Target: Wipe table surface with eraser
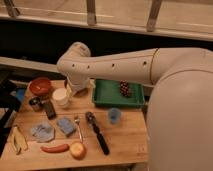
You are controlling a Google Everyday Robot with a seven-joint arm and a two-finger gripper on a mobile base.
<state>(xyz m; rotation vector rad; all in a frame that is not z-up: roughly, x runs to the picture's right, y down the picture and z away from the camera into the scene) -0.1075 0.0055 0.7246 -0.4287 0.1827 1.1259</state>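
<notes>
The eraser [48, 108], a small black block, lies on the light wooden table surface [125, 139] at the left, beside a small metal cup [35, 103]. My arm reaches in from the right and bends down at the back of the table. My gripper [76, 89] hangs under that bend, just right of a white cup [61, 96] and up and to the right of the eraser. It is apart from the eraser, open, and holds nothing.
A green tray [107, 100] with a pine cone [125, 89] sits at the back right. A red bowl [40, 86], blue sponge [66, 125], grey cloth [42, 132], fork [78, 127], black-handled utensil [97, 132], small blue cup [114, 115], banana [19, 140], red pepper [55, 148] and round fruit [77, 150] crowd the table.
</notes>
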